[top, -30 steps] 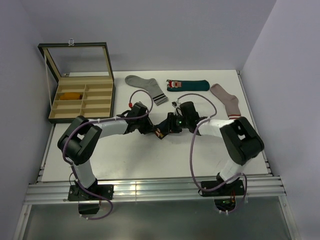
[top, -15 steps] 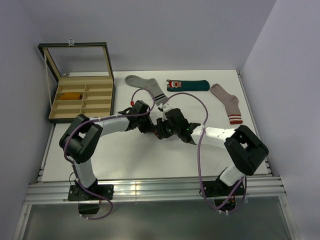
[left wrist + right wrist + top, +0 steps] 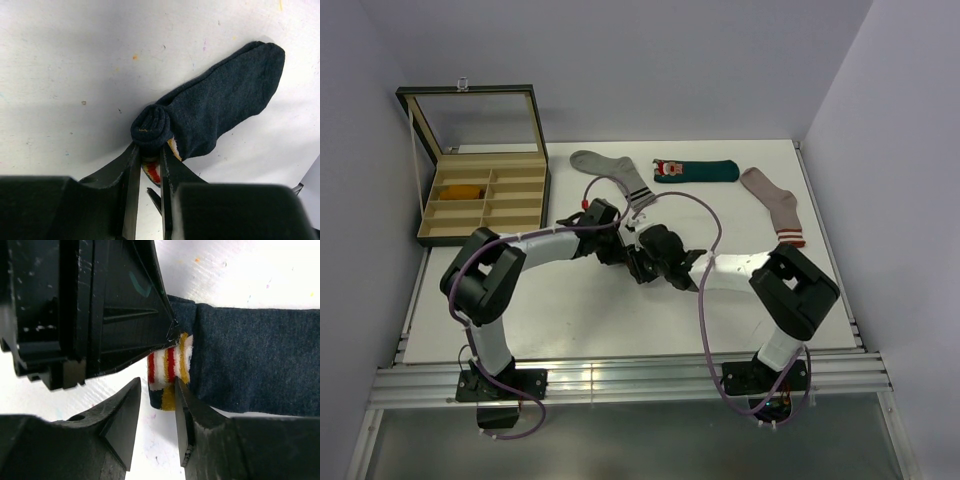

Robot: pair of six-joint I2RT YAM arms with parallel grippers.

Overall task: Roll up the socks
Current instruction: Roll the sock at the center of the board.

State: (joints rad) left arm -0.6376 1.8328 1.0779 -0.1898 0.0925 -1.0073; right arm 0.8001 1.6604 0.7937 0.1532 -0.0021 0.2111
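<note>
A navy sock lies flat on the white table, its cuff end wound into a small roll. My left gripper is shut on that roll. The red, white and yellow striped cuff sticks out of the roll's end. My right gripper stands open at that end, its right finger against the cuff, and the left arm's black finger is just above. In the top view both grippers meet mid-table and hide the sock. A dark teal sock lies flat at the back.
A grey striped sock lies back centre and a pinkish sock back right. An open compartment box stands at the left, a mustard item in one cell. A purple cable loops over the right arm.
My right arm has swung left, bringing its gripper up against the left one, with its jaws a little wider. The left gripper keeps its hold and has barely moved.
</note>
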